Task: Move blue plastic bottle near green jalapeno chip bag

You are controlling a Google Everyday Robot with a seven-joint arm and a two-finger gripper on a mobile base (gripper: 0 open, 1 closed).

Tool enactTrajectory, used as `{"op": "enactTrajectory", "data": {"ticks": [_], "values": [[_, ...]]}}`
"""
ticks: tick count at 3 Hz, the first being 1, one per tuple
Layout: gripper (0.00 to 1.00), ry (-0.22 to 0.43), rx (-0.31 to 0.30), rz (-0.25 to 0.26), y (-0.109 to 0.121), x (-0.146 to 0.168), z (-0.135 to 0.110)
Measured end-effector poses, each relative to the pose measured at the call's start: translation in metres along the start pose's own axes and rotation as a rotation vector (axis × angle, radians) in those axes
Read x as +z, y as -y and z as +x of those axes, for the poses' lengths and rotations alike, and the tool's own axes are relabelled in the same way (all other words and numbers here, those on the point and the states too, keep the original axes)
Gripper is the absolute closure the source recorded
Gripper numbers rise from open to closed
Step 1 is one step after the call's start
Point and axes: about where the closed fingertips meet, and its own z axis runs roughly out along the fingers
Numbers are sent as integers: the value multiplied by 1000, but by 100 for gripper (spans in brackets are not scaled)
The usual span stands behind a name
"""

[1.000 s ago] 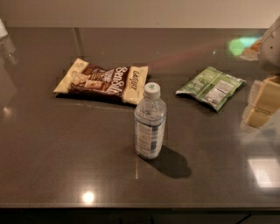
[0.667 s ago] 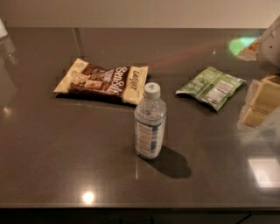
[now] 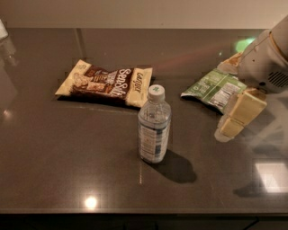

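Nearest, the front edge of the dark, glossy grey table [image 3: 54,157] runs across the bottom of the view, with a small round glint of light just behind it on the left and a pale square reflection on the right. Bare table stretches wide to the left of the small clear plastic bottle with a white cap and blue-and-white label [image 3: 154,126], which stands upright near the middle, well back from the front edge, its shadow falling to its right. The cap bears a green mark; the label's print is too small to read.

To the right and a little further back, the cream-coloured claw [image 3: 229,128] hangs on its white arm well above the table, by the right end of the flat green snack bag with a white label panel [image 3: 211,90]. The claw is open. A strip of bare table separates the bottle from the green bag.

Left of that lies the larger cream-and-brown snack bag [image 3: 105,83], flat, with big white letters beginning "SenS". Beyond, the table reaches a pale wall [image 3: 135,13], with a green glow reflected near the far right.
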Motion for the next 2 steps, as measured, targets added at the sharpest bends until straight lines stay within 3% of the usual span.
{"op": "enactTrajectory", "data": {"ticks": [2], "values": [[0, 219, -14, -140, -27, 44, -55]]}}
